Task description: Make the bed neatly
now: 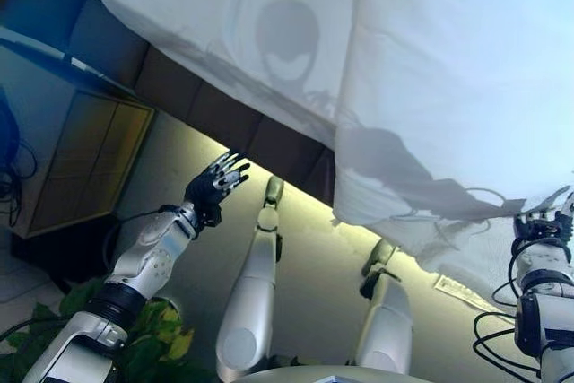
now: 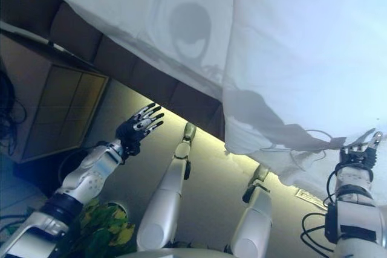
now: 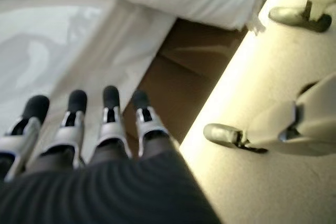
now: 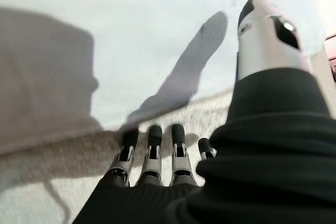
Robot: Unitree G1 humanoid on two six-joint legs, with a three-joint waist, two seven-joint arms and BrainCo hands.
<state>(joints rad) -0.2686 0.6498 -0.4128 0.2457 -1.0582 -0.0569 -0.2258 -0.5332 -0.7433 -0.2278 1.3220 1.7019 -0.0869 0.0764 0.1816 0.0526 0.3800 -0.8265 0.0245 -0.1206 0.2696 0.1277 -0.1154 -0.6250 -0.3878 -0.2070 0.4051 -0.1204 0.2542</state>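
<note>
The right robot hand (image 2: pixel 357 149), fingers straight, touches the duvet (image 1: pixel 448 87) edge; the left robot hand (image 1: pixel 215 181), also straight-fingered, hangs short of the bed (image 1: pixel 215 114).

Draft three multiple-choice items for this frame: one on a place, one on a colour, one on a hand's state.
1. Where is the left hand?
A. Raised beside the bed's dark base, touching nothing
B. Flat on the pillow
C. Gripping the cabinet

2. What colour is the duvet?
A. Red
B. White
C. Black

3. What is the right hand doing?
A. Fist clenched on cloth
B. Fingers straight at the duvet's hanging edge
C. Holding a cup

Answers: 1 A, the head views show it in the air by the base. 2 B, the cover reads white throughout. 3 B, its wrist view shows straight fingers, nothing pinched.
</note>
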